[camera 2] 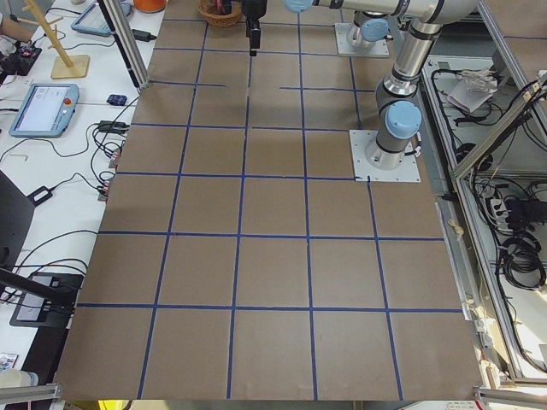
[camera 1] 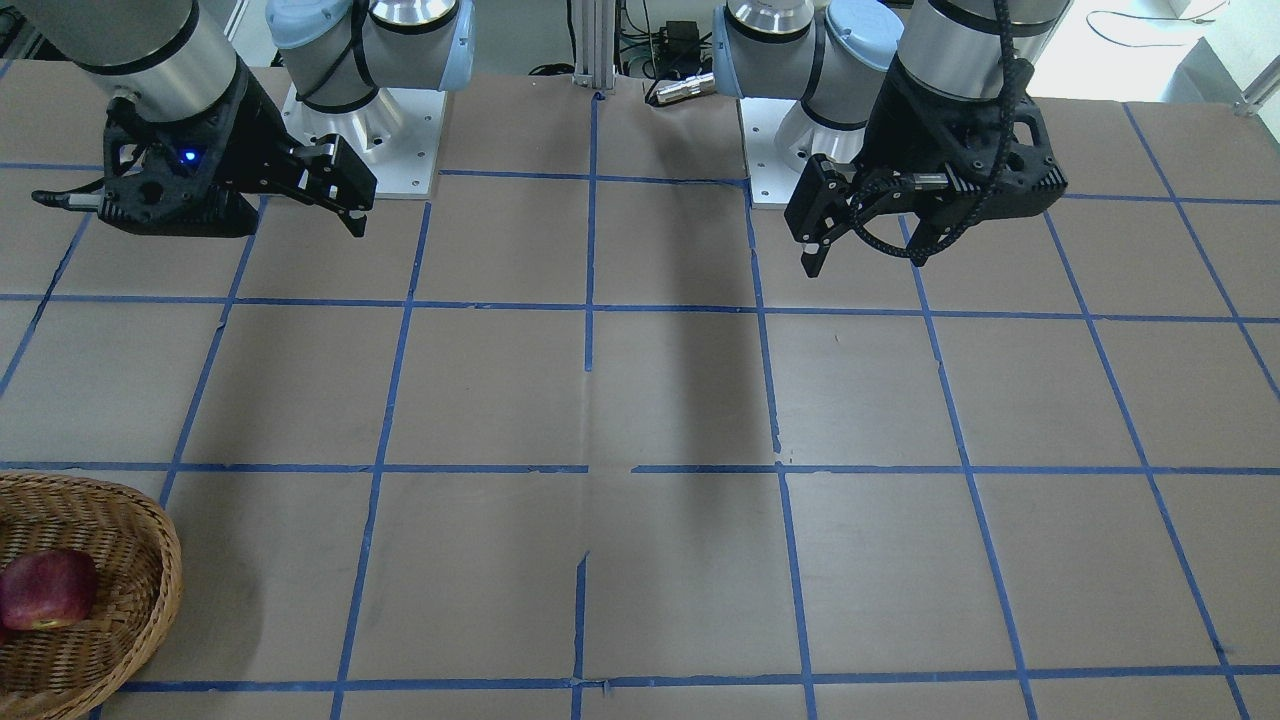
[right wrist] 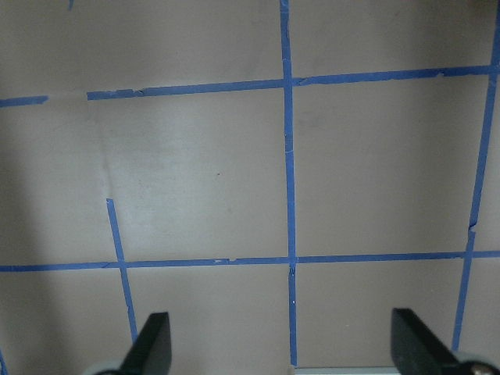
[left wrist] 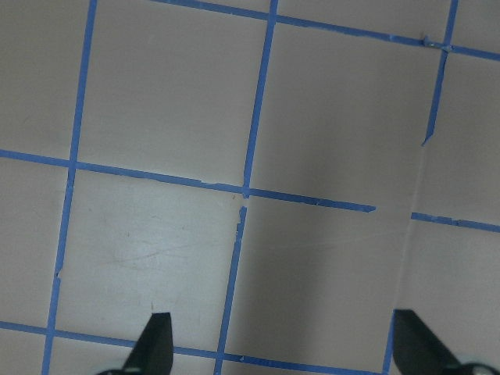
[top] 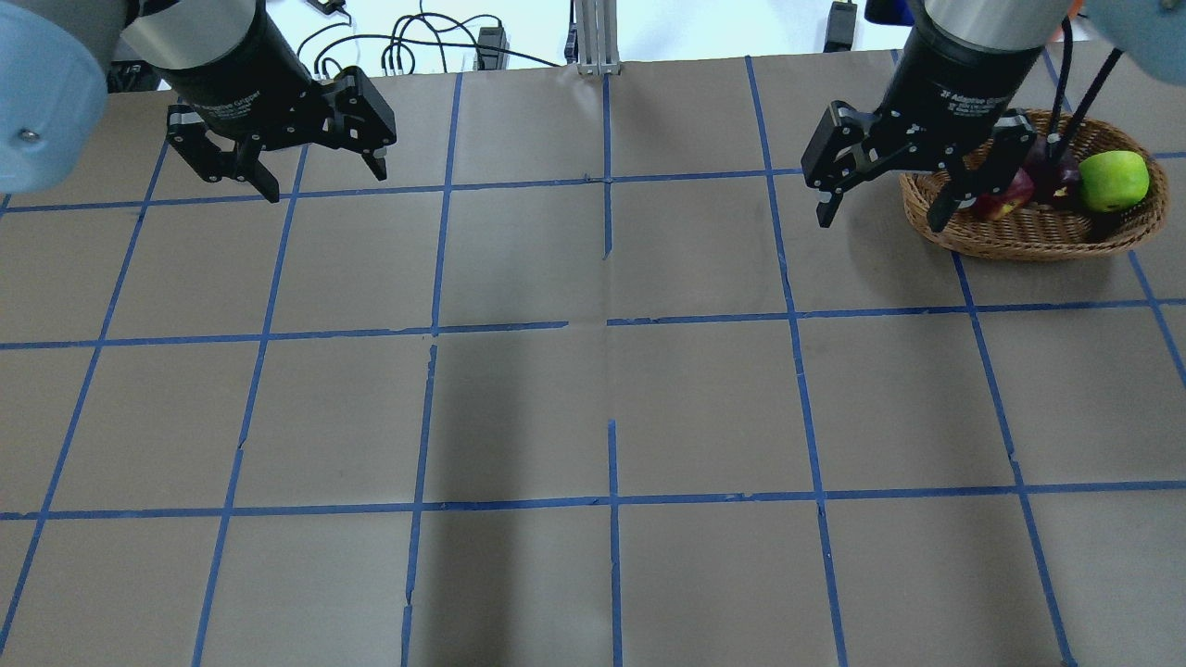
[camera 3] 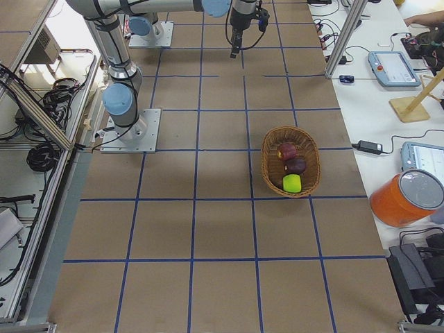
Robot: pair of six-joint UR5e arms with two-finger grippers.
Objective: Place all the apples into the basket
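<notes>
Three apples sit in the basket (top: 1028,243) by the worktop's (top: 704,408) far edge, right side: yellow-green apple (top: 1115,181), maroon apple (top: 1056,176), red apple (top: 1005,196). Left gripper (top: 324,182) and right gripper (top: 880,220) hover with fingers spread, empty. Judged: apples firm, smooth, roll-prone, bruisable; grip across the widest girth.
</notes>
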